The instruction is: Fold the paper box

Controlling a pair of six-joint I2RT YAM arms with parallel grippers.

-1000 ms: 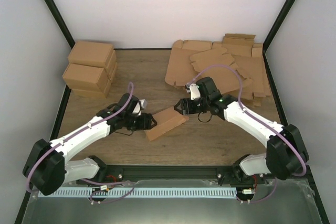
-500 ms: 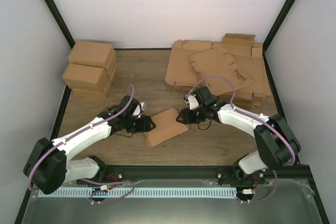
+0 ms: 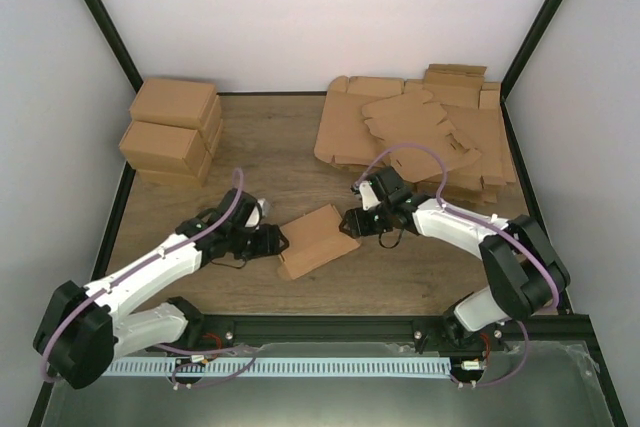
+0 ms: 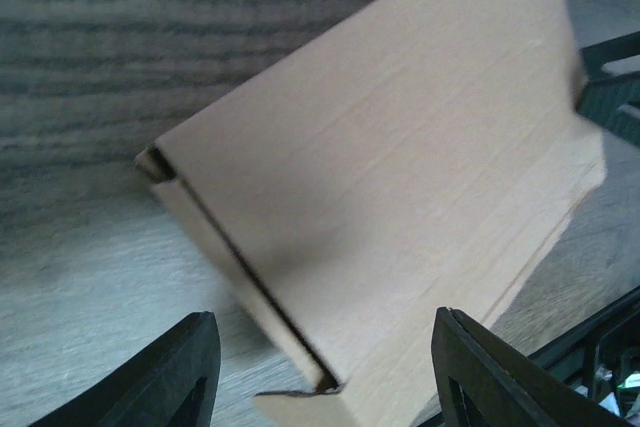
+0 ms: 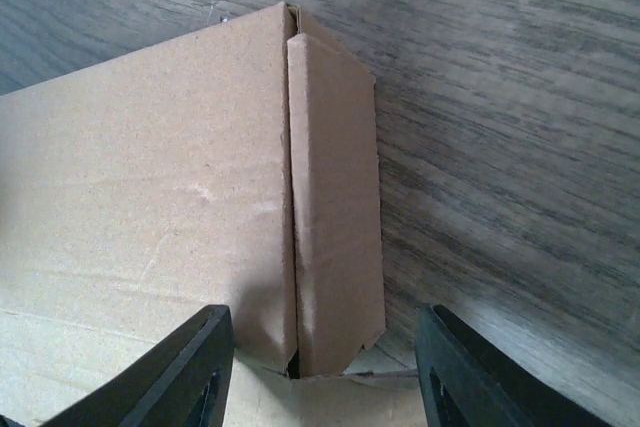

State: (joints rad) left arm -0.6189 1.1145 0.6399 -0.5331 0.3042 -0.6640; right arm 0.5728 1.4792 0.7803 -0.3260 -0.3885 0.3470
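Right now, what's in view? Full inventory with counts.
paper box: 1, brown, centre of table, between the two grippers.
closed cartons: one stack, exact count unclear, brown, far-left corner.
flat cardboard blanks: one loose pile, count unclear, brown, far-right corner.
table: 1, brown wood grain, under everything.
left gripper: 1, black, open, at the box's left end.
right gripper: 1, black, open, at the box's right end.
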